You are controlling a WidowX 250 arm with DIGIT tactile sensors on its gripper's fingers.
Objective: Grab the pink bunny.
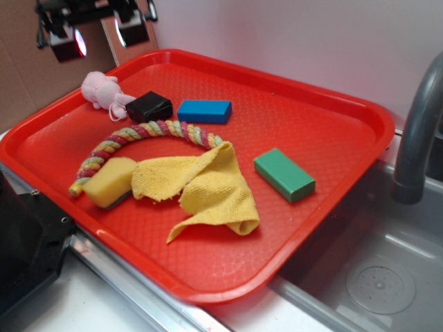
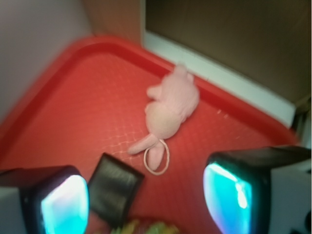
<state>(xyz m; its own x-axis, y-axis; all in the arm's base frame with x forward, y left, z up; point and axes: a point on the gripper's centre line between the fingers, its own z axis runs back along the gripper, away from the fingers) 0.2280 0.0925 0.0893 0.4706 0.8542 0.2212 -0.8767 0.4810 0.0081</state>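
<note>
gripper [image 1: 100, 34] hangs high over the far left corner of the red tray [image 1: 332, 90], fingers spread wide with nothing between them. pink bunny [image 1: 102, 90] lies in that corner, just left of the black block [image 1: 149, 106], below the fingers.

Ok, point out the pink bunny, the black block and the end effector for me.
pink bunny [image 2: 170, 109]: wrist view, on its rounded body.
black block [image 1: 149, 106]: exterior view, on its top face.
end effector [image 2: 146, 200]: wrist view, midway between the two open fingertips, above the tray.
</note>
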